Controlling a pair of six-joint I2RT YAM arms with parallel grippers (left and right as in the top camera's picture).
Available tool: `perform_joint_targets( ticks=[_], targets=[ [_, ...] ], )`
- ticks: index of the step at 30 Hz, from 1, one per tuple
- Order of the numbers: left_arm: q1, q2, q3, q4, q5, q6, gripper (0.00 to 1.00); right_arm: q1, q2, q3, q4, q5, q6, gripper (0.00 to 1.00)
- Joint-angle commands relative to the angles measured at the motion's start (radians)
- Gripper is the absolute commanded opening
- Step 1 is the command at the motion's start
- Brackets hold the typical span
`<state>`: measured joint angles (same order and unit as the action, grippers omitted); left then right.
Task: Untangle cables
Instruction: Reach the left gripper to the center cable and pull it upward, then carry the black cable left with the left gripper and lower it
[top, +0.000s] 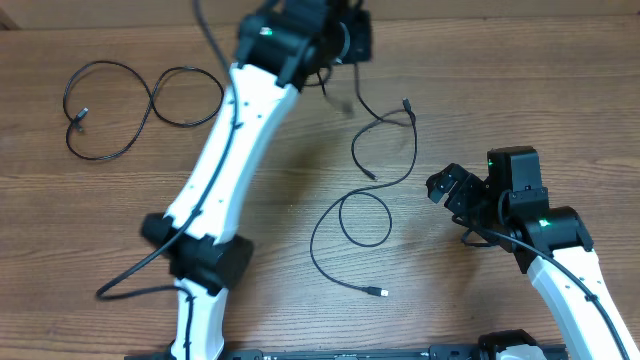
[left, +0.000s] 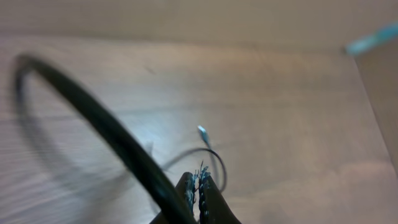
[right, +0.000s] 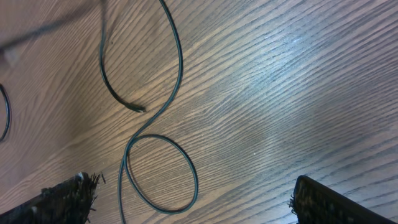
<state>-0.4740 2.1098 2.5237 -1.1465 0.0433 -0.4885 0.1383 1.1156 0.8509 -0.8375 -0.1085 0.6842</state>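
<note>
One thin black cable (top: 120, 100) lies in a figure-eight at the far left. More thin cable (top: 350, 220) lies at the centre in loose loops, with plug ends at the top (top: 407, 103) and bottom (top: 382, 293). My left gripper (top: 345, 45) is raised at the far centre, shut on a thin cable (top: 340, 95) that dangles from it. In the left wrist view the jaws (left: 200, 186) are closed, and a thin loop with a silver plug (left: 202, 130) hangs beyond them. My right gripper (top: 445, 185) is open, right of the centre loops. In the right wrist view it (right: 196, 205) hovers above a cable loop (right: 186, 165).
The wooden table (top: 500, 80) carries only the cables. A thin black cable, close to the camera, crosses the left wrist view (left: 112, 137), blurred. The table's far edge runs just behind the left gripper.
</note>
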Motion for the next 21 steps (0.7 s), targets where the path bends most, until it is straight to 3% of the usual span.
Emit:
perform_joint_targets(
  ticks=[1,5,8,16,21],
  targets=[
    [0.061,-0.180,0.042,-0.014,-0.232,0.041,0.04,0.003,-0.003,0.020,0.005,-0.005,-0.005,1.00],
    [0.136,-0.277,0.042,-0.071,-0.449,0.040,0.04,0.003,-0.003,0.020,0.005,-0.005,-0.005,1.00],
    [0.195,-0.329,0.042,-0.135,-0.524,0.040,0.04,0.003,-0.003,0.020,0.005,-0.005,-0.005,1.00],
    [0.445,-0.404,0.042,-0.314,-0.556,0.006,0.04,0.003,-0.003,0.020,0.005,-0.005,-0.005,1.00],
    [0.645,-0.401,0.042,-0.414,-0.631,-0.133,0.04,0.003,-0.003,0.020,0.005,-0.005,-0.005,1.00]
  ],
)
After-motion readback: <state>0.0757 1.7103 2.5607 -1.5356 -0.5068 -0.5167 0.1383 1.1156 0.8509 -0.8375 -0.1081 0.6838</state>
